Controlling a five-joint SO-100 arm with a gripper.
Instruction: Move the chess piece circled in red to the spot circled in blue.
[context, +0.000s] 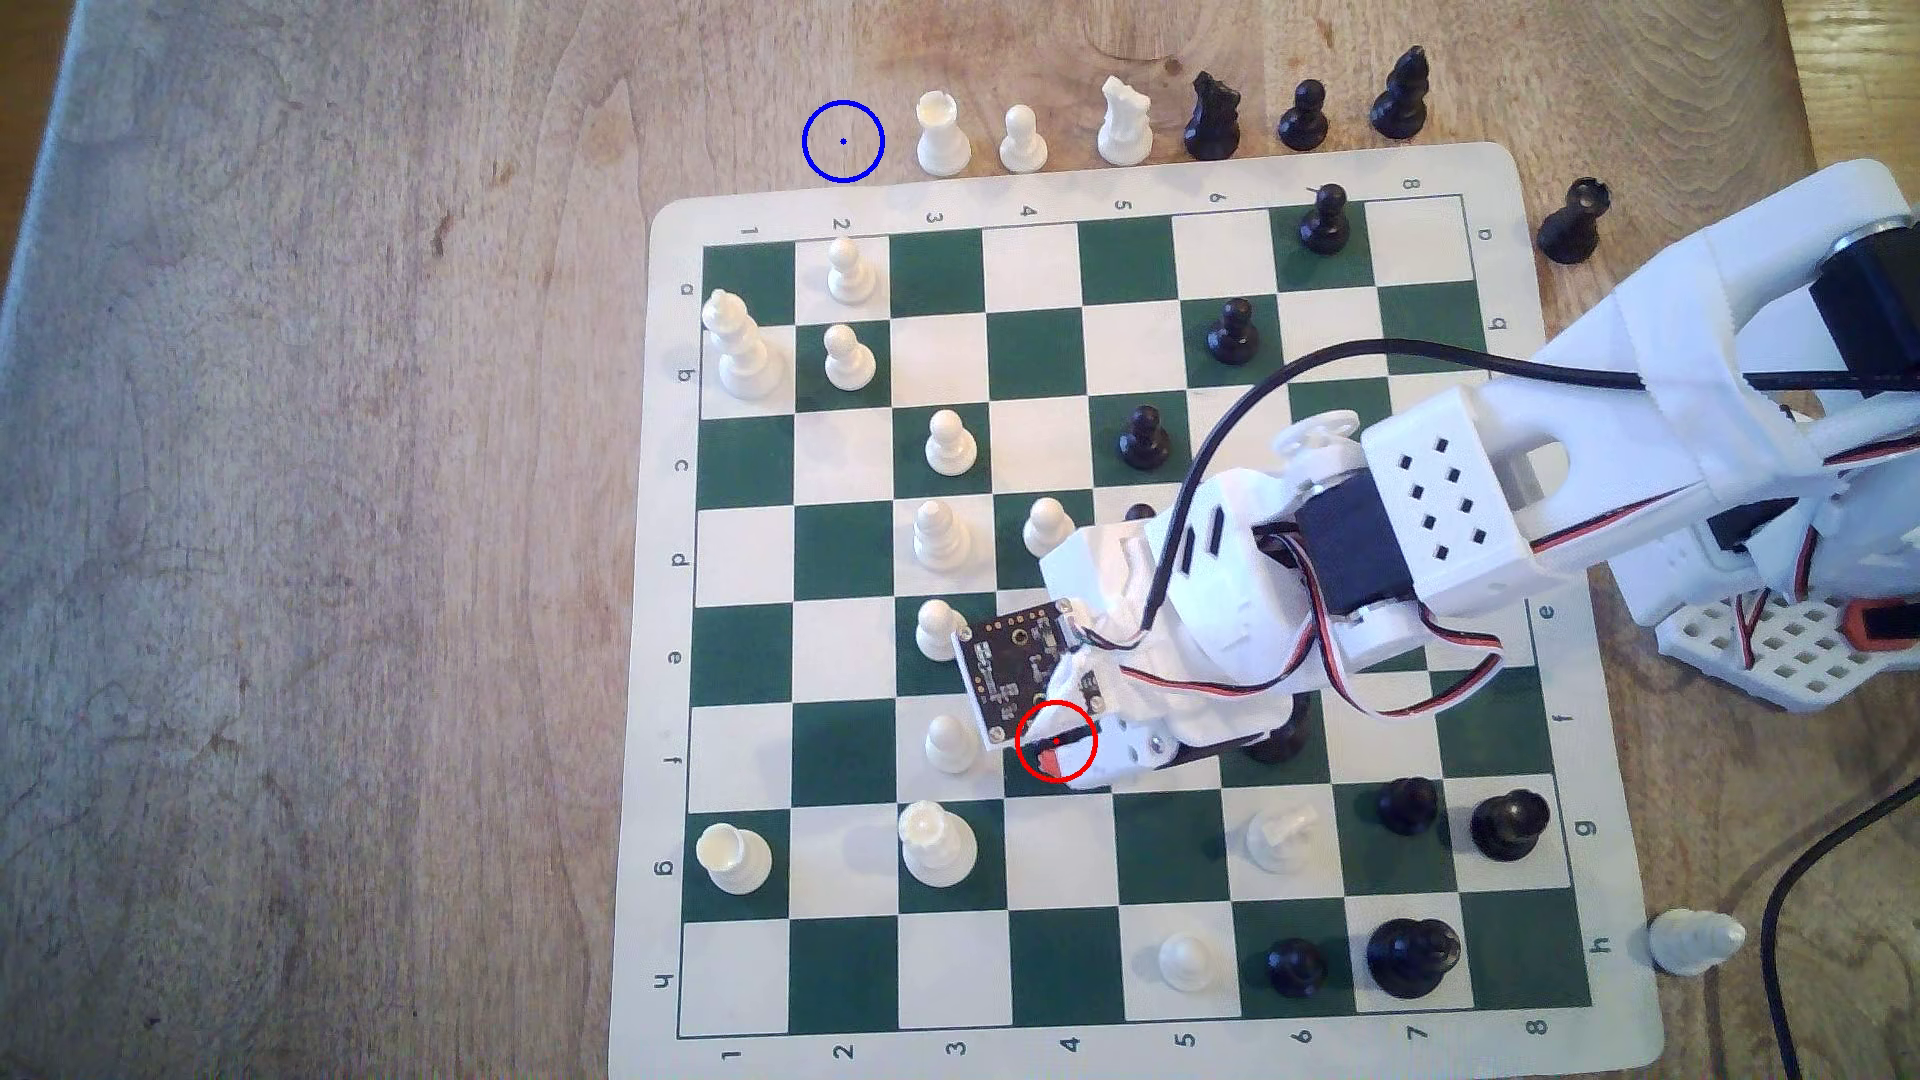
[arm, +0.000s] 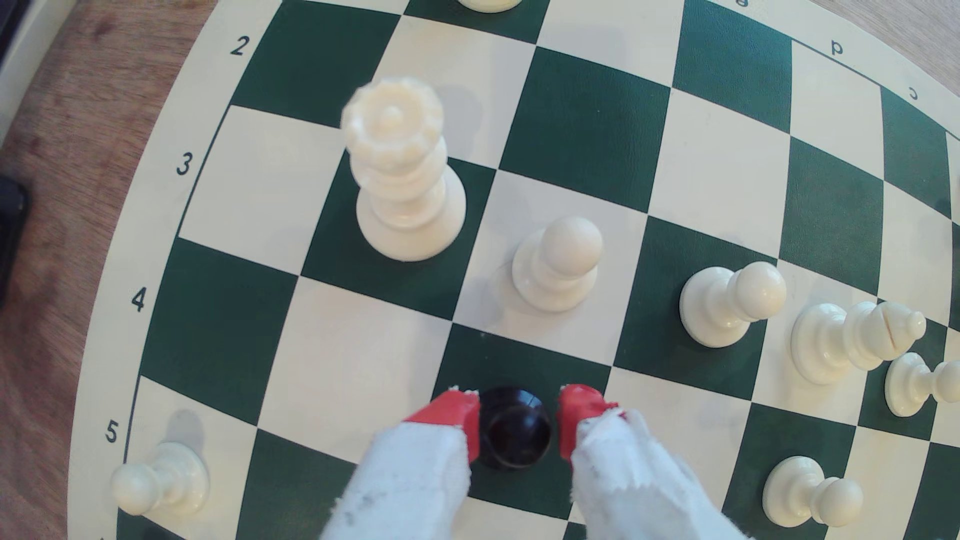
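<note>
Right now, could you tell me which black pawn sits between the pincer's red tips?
The black pawn on the dark square, flanked by the pincer; the other black pawns stand apart.

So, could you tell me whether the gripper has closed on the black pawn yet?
Yes: the gripper has just closed on it. Its red fingertips flank the black pawn.
</note>
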